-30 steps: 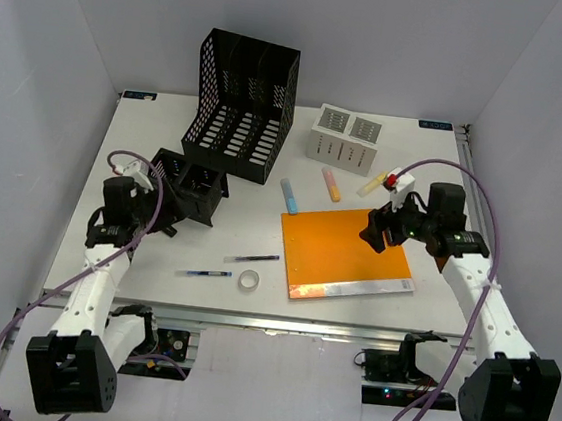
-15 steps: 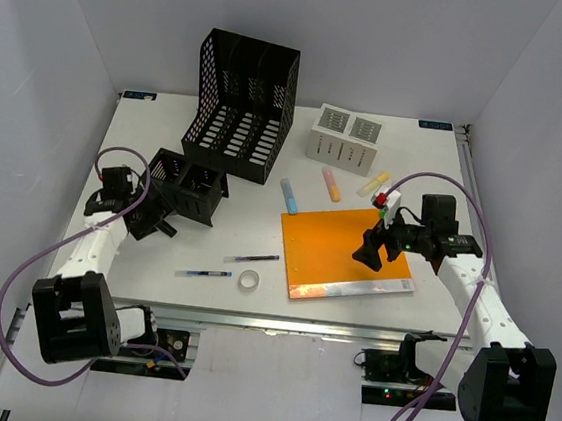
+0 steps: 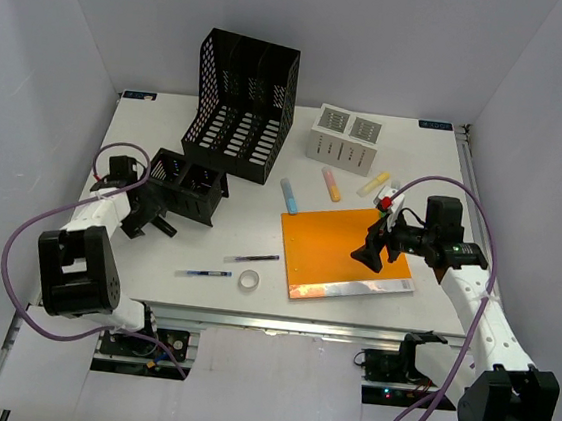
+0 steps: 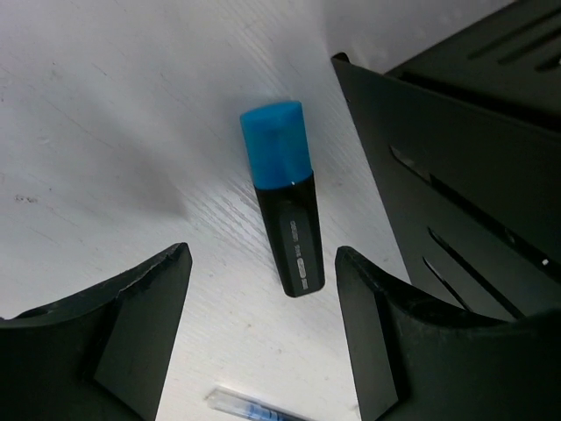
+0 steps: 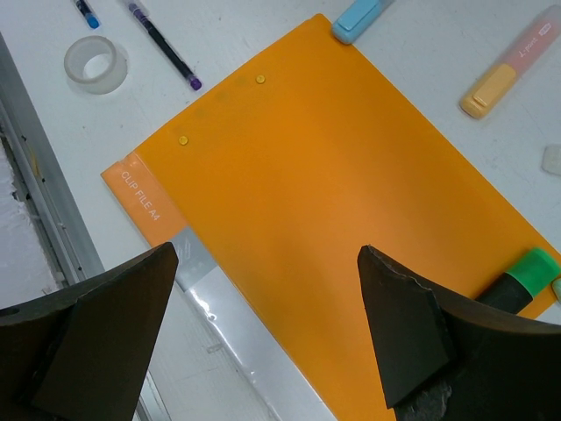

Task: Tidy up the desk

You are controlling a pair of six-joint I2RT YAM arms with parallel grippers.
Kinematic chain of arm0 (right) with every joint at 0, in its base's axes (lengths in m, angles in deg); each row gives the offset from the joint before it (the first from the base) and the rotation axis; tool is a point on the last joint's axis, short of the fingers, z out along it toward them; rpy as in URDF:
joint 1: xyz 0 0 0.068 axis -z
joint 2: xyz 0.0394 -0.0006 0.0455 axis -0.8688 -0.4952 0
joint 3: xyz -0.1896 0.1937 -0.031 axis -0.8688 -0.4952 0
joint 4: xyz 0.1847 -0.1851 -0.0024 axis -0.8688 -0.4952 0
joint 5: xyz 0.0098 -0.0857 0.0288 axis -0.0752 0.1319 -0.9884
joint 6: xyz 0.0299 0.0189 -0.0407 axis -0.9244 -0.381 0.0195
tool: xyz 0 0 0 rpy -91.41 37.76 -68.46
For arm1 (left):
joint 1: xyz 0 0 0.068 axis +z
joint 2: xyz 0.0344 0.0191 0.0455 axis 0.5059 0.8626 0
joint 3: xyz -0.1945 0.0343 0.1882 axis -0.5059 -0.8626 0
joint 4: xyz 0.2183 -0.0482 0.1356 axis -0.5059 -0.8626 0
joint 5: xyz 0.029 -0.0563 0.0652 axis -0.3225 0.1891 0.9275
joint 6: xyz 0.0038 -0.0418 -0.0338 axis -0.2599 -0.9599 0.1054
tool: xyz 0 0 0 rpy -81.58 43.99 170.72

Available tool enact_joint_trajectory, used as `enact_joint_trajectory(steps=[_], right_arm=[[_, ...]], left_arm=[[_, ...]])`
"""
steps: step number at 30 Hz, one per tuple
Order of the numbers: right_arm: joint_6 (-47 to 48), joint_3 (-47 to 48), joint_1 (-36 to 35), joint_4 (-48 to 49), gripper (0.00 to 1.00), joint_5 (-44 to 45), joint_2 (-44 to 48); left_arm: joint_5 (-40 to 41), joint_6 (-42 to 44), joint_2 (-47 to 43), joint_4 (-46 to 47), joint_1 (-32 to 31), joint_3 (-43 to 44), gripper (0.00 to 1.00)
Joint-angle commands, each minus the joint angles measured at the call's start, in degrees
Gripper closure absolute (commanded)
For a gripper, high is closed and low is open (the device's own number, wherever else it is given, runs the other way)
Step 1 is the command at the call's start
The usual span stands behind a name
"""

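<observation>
Left gripper (image 4: pixel 263 254) gapes wide, straddling without touching a blue-capped black highlighter (image 4: pixel 285 210) that lies on the white desk (image 4: pixel 105 105) just beside a small black holder (image 4: pixel 465 167). Right gripper (image 5: pixel 267 254) hangs wide open over the orange clip file (image 5: pixel 307 193) on the desk's near right.

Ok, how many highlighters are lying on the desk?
5: pale blue, peach and yellow beyond the orange folder, a green-capped one at its far right corner, a blue-capped one beside the black organizer. Others may be hidden.
</observation>
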Motion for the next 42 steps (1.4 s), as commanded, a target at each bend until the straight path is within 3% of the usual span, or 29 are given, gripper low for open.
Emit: enact_joint_trajectory(steps=[1, 14, 26, 34, 42], right_arm=[[0.45, -0.28, 0.13, 1.3, 0.1, -2.03, 1.22], [0.8, -0.59, 0.17, 1.3, 0.1, -2.02, 0.53], [0.89, -0.69, 0.17, 1.3, 0.1, -1.83, 0.34], [0.89, -0.86, 0.17, 1.21, 0.1, -1.83, 0.51], [0.98, -1.01, 0.17, 1.3, 0.1, -1.88, 0.31]], left_arm=[[2.32, -0.05, 2.52, 0.39, 0.36, 2.72, 0.23], [2.94, 1.61, 7.64, 2.83, 0.36, 2.89, 0.3], [5.38, 3.55, 5.93, 2.92, 0.36, 2.01, 0.54], [6.52, 4.34, 0.26, 1.61, 0.36, 3.15, 0.76], [8.05, 4.17, -15.77, 0.02, 0.36, 5.15, 0.95]])
